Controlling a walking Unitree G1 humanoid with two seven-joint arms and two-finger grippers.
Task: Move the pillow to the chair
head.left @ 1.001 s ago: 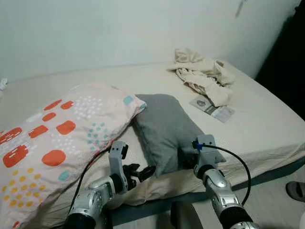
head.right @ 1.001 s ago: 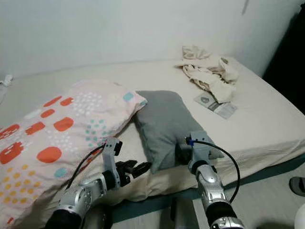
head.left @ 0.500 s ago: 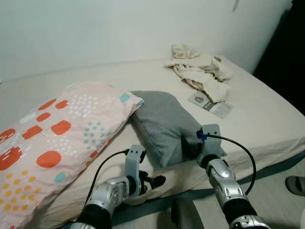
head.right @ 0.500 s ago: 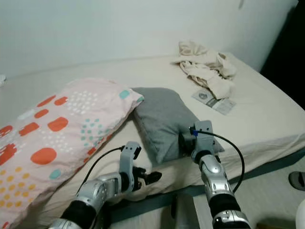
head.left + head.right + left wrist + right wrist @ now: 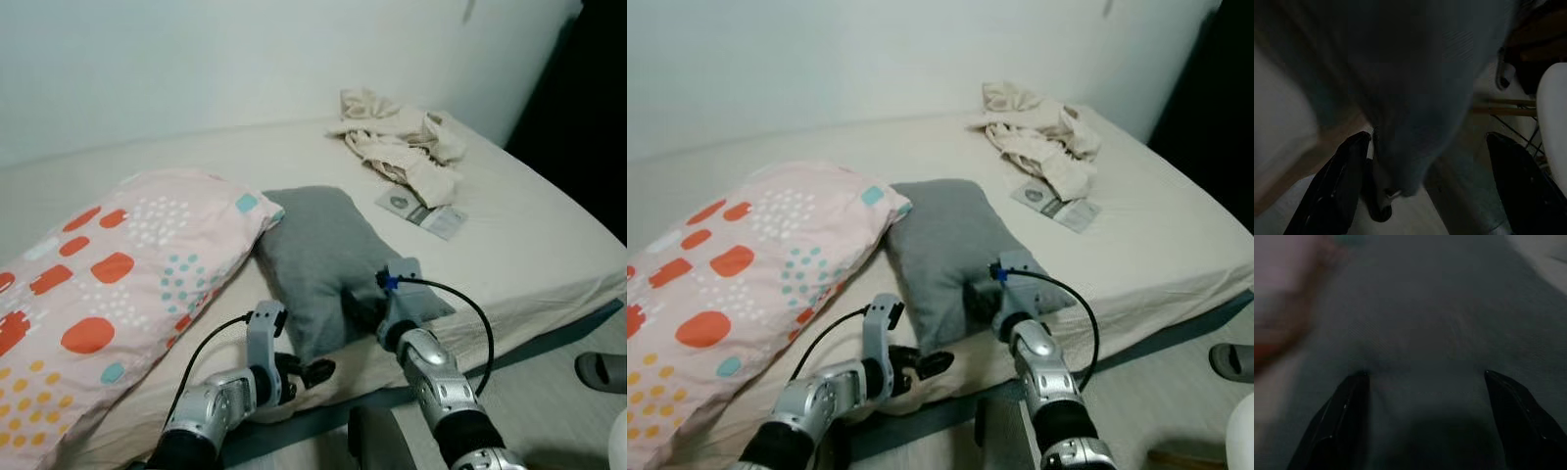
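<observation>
A grey pillow (image 5: 323, 250) lies on the bed (image 5: 509, 235), its far corner tucked against a large patterned pillow (image 5: 118, 264). My left gripper (image 5: 313, 370) sits low at the bed's front edge, just under the grey pillow's near corner. In the left wrist view its fingers (image 5: 1337, 191) stand wide open, with that grey corner (image 5: 1420, 122) hanging between them. My right gripper (image 5: 358, 305) presses into the pillow's near right side. In the right wrist view its fingers (image 5: 1347, 421) are spread open against the grey cloth (image 5: 1425, 333).
A heap of cream clothes (image 5: 397, 142) and a flat packet (image 5: 423, 212) lie at the bed's far right. A slipper (image 5: 600, 372) is on the floor at right. A white rounded seat with wooden legs (image 5: 1553, 127) stands beside the bed.
The camera has shifted slightly. My left gripper has slid right along the bed's front edge, up under the grey pillow's near corner. My right gripper stays pressed into the pillow.
</observation>
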